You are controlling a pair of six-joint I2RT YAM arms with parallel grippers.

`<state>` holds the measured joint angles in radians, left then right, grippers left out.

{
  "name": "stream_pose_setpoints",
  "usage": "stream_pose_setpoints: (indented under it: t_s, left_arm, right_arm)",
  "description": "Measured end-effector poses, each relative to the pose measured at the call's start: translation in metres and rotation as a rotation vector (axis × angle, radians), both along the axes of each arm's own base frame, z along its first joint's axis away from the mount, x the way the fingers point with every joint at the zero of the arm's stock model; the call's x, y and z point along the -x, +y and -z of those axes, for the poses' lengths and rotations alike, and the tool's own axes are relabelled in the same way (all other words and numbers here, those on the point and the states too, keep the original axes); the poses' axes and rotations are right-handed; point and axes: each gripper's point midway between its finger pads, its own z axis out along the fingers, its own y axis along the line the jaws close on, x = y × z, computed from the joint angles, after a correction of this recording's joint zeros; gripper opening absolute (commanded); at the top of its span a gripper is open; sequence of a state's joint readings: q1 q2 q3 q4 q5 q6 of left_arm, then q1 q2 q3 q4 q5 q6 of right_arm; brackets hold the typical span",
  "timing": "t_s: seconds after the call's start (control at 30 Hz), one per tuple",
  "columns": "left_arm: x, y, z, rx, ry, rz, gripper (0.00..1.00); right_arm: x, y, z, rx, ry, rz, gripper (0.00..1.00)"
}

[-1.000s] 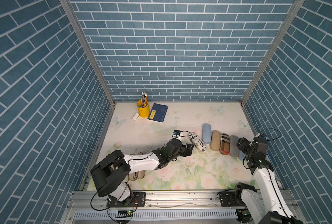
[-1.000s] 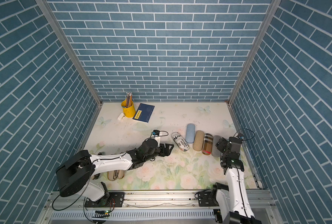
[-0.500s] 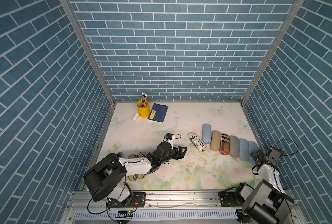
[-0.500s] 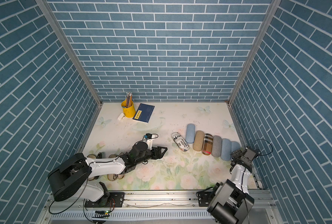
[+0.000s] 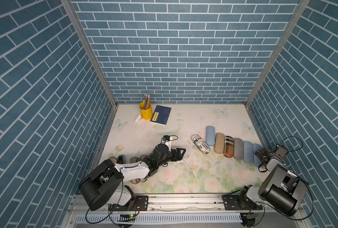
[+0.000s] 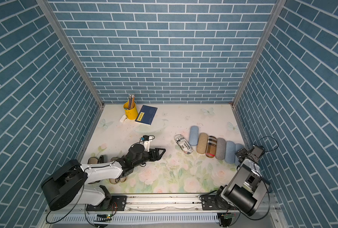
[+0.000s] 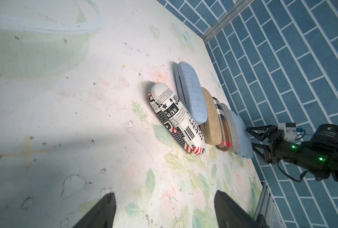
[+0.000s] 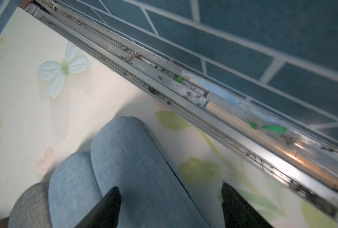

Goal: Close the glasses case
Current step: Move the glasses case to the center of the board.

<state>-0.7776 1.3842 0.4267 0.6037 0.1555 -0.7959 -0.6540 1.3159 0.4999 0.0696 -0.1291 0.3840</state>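
cases lying shut, both tools spread and empty

the flowered surface (image 5: 183, 126) makes the floor of the blue brick booth. the left arm (image 5: 132, 170) reaches low across it toward the middle. the left tool (image 5: 181, 153) is spread with nothing in it, well apart from the cases. its wrist view shows two dark fingers (image 7: 103, 213) wide over bare surface. the right arm (image 5: 278, 187) is folded up at the near right corner. the right tool (image 5: 260, 154) is spread too and holds nothing, its tips just beside the near end of the row

a row of glasses cases (image 5: 238, 149) lies side by side on the right half of the surface, each leaning on the next: light blue, tan, plaid, grey, then two more light blue. the newsprint glasses case (image 5: 200, 147) lies at the left end, just beside the first light blue one, lid down. every case in view looks shut; the last light blue case (image 8: 136, 167) shows only a thin seam

a dark blue book (image 5: 161, 117) and a yellow cup (image 5: 145, 113) of pencils sit in the far left corner, with a small white thing (image 5: 138, 119) beside the cup. glasses (image 5: 113, 159) lie by the left arm
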Motion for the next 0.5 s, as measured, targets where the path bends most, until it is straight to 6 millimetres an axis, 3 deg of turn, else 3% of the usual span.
stream_pose_setpoints:
  t_s: [0.5]
  left_arm:
    - [-0.001, 0.001, 0.007, -0.011, 0.014, -0.002, 0.84]
  right_arm:
    - [-0.051, 0.035, 0.005, 0.045, -0.032, -0.192, 0.75]
